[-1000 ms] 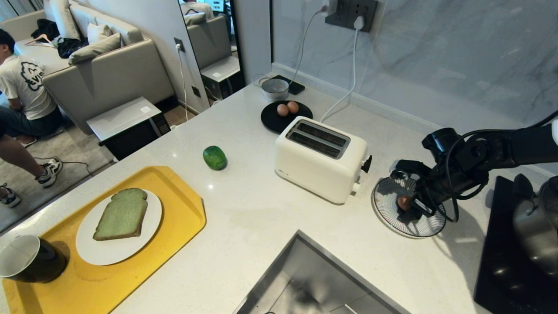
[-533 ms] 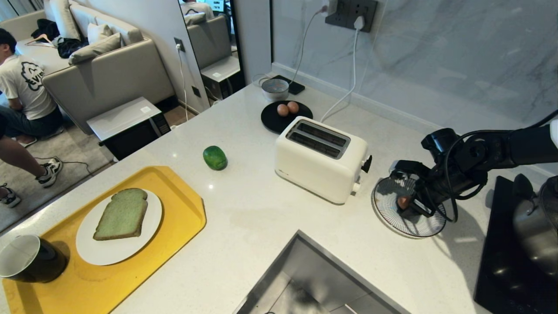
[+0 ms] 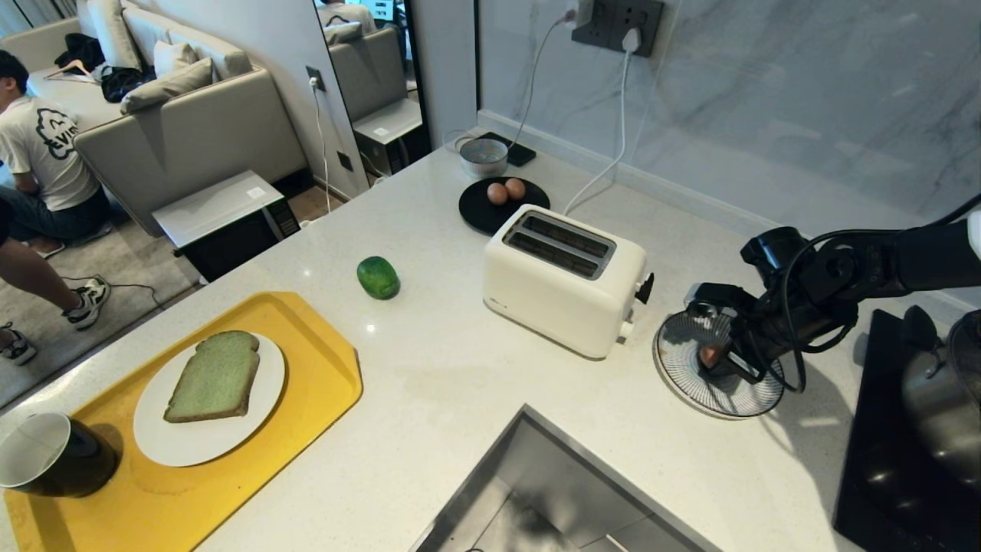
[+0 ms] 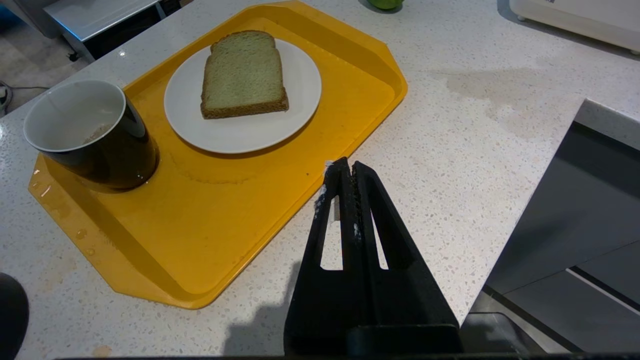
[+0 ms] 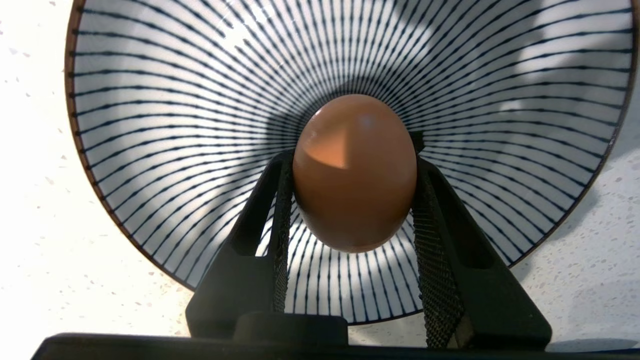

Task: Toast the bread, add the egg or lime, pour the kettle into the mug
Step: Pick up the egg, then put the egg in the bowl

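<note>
Your right pincer point(image 5: 354, 200) pinched the egg point(image 5: 354, 172), seemingly touching, inside the striped bowl point(image 5: 150, 125) at four o'clock; your left pincer point(image 4: 345, 175) stayed pressed together.

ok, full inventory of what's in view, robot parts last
bread: 1, greenish, on white plate on yellow tray
mug: 1, black with white inside, tray's near left corner
lime: 1, green, counter left of toaster
toaster: 1, cream, mid counter, slots empty
eggs on black plate: 2, brown, behind toaster
striped bowl: 1, white with dark lines, right of toaster
egg: 1, brown, in striped bowl
sink: 1, steel, front
left gripper: shut, over the counter beside the tray
right gripper: fingers against both sides of the egg in the bowl
</note>
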Controlling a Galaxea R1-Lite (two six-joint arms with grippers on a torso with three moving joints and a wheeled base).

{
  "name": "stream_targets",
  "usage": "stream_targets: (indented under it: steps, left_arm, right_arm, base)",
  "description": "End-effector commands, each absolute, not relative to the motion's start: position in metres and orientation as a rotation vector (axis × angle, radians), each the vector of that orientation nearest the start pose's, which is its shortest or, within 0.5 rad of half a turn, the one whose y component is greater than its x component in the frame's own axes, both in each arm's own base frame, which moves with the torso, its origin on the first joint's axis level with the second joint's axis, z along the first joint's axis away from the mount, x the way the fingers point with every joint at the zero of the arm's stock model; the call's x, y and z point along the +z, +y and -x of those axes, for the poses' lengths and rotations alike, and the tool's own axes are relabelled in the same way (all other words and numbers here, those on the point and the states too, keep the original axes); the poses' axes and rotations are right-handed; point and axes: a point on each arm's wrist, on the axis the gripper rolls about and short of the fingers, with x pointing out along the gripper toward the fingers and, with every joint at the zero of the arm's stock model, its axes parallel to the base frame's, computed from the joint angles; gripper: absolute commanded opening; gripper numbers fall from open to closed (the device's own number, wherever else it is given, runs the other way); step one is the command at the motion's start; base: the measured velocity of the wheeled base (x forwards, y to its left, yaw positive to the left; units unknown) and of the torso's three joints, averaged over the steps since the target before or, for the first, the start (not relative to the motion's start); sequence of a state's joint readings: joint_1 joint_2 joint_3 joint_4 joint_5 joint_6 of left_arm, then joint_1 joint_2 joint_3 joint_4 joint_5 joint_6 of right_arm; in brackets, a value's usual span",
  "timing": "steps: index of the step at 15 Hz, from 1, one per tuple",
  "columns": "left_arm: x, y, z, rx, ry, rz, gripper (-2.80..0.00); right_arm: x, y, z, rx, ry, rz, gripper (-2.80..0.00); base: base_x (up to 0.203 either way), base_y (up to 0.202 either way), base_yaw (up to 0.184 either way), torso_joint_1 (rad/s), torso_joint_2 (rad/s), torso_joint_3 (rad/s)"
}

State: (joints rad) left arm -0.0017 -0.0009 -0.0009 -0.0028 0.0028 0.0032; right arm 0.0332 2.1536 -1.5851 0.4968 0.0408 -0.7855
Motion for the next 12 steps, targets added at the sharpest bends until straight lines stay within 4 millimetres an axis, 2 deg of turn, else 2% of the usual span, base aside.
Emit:
stream_targets:
  steps: [1,3,7,12]
  left_arm:
    - [0.076,0.000,0.023,0.002,-0.003,-0.003,-2.80]
    - [0.076,0.000,0.023,0.002,-0.005,-0.003,-2.80]
    - [0.076,0.000,0.023,0.002,-0.003,-0.003,-2.80]
    - [0.076,0.000,0.023,0.002,-0.003,-0.003,-2.80]
  right_arm:
    - [0.134,0.014,-0.399,0.481,0.977,0.707,-2.80]
    - [0.143,0.012,-0.395,0.472,0.962,0.705,-2.80]
    - [0.173,0.002,-0.364,0.438,0.918,0.681,-2.80]
    - [0.225,-0.023,-0.302,0.338,0.807,0.588,-2.80]
  base:
    - [0.000,0.000,0.000,0.000,0.00,0.000]
    - [0.000,0.000,0.000,0.000,0.00,0.000]
    - [0.000,0.000,0.000,0.000,0.00,0.000]
    - [0.000,0.000,0.000,0.000,0.00,0.000]
